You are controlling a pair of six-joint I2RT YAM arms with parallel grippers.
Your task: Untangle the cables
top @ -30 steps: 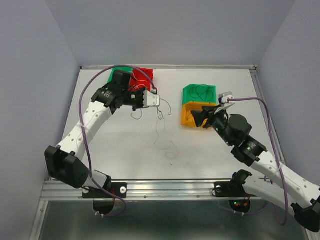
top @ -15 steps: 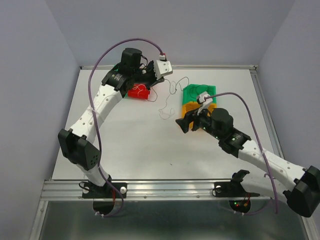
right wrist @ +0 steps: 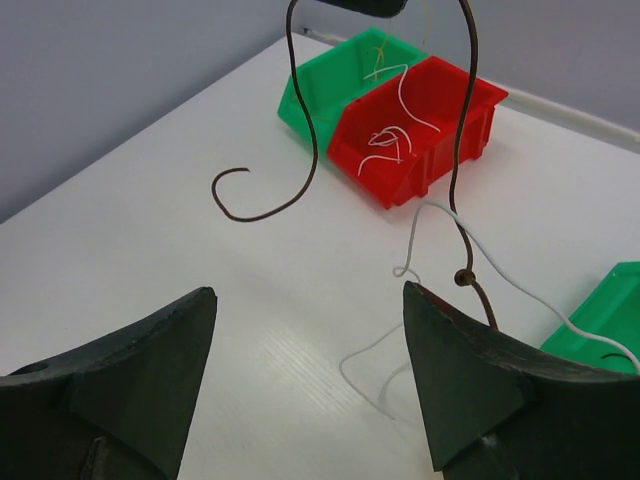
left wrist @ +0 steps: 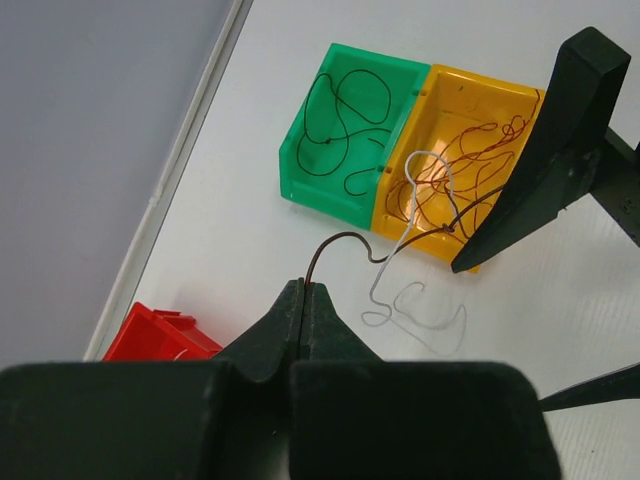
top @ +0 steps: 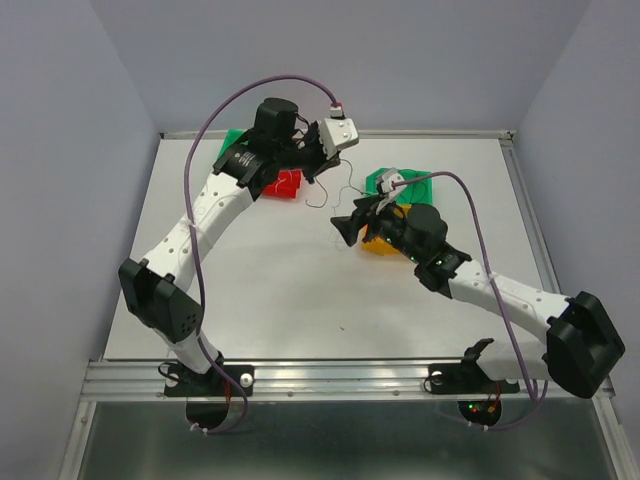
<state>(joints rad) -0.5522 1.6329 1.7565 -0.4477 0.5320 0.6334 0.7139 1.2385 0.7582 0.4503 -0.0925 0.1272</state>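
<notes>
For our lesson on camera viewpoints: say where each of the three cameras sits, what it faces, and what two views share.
Top external: above and behind the bases, looking down on the table; both arms show.
Left wrist: looks past the shut left gripper toward the orange bin.
Right wrist: looks out from the open right gripper toward the red bin.
Shared: both wrist views show the brown wire that the left gripper holds.

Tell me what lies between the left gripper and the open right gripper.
A thin dark brown wire held by the left gripper, a curly white wire tangled on it; left wrist view shows it.
</notes>
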